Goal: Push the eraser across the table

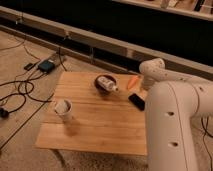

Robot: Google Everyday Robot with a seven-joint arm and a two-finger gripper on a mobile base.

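— Where are the jaws?

— At the end of the white arm, low over the right edge of the surface. The arm rises from the lower right, bends at a rounded joint above the far right corner and turns down again. Its thick nearer link covers most of what hangs below that bend.

— Spread or pressed together?

— I cannot tell; they are hidden behind that link.

— And the eraser?

— The eraser lies flat on the wood near the right edge, about halfway along its depth, set at a slant. Its right end sits just beside the spot where the arm comes down. Whether anything touches it I cannot tell.

— What is next to it?

— A small orange piece lies just beyond it, towards the far edge and apart from it. To the left of that is a dark bowl near the far middle, with a pale bottle-like thing lying in it, its neck pointing towards the eraser.

— Anything further out?

— A white cup stands upright on the left side, well apart from the eraser. On the floor to the left run black cables, with a small bluish box among them. A long pale rail crosses behind, in front of a dark background.
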